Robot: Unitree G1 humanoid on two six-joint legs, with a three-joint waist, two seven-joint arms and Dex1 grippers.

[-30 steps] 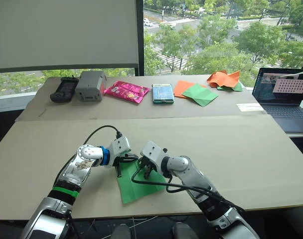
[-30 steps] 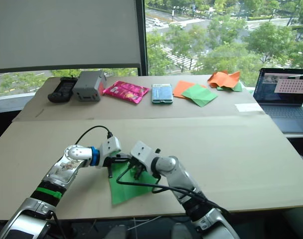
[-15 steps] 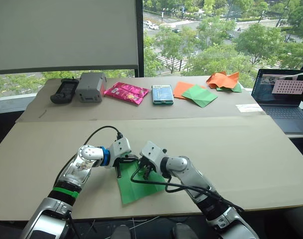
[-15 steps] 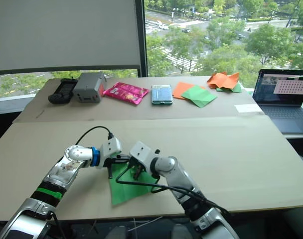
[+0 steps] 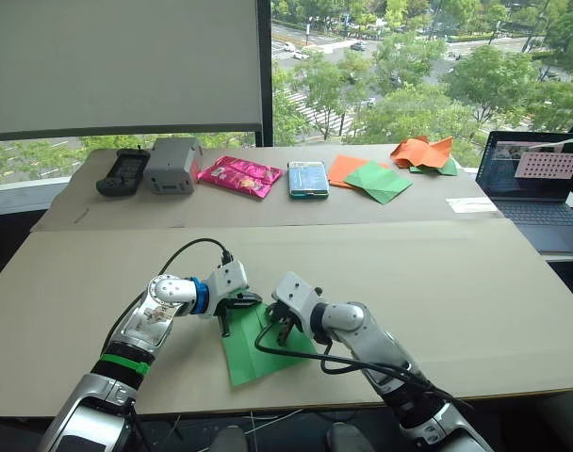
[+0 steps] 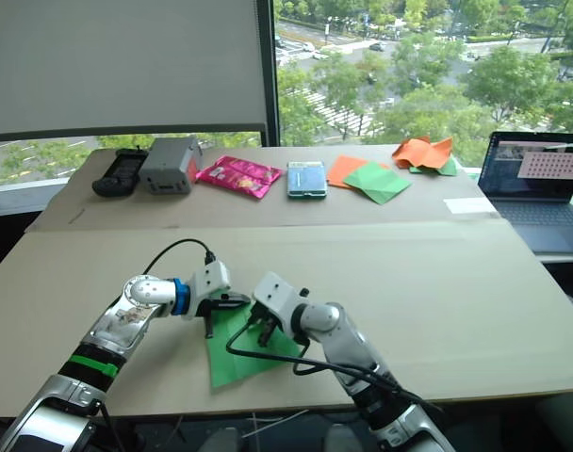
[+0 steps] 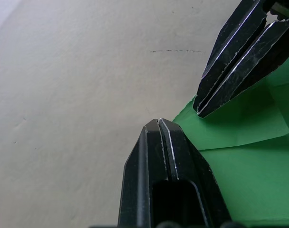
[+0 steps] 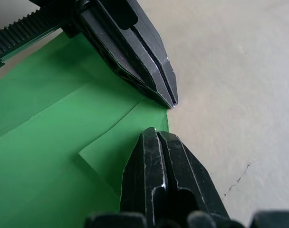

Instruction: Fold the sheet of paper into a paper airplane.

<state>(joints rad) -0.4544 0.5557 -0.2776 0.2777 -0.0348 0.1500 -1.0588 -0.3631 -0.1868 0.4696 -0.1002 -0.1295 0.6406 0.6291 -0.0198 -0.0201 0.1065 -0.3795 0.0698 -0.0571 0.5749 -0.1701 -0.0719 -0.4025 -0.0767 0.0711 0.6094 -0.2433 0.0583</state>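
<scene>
The left gripper (image 5: pixel 226 325), fingers pressed together, touches its tip to the far left corner of the sheet of paper (image 5: pixel 260 353), which lies flat on the near cardboard tabletop (image 5: pixel 475 292). Just beside it, the right gripper (image 5: pixel 278 331), fingers likewise closed, presses a small folded corner flap (image 8: pixel 128 142).
</scene>
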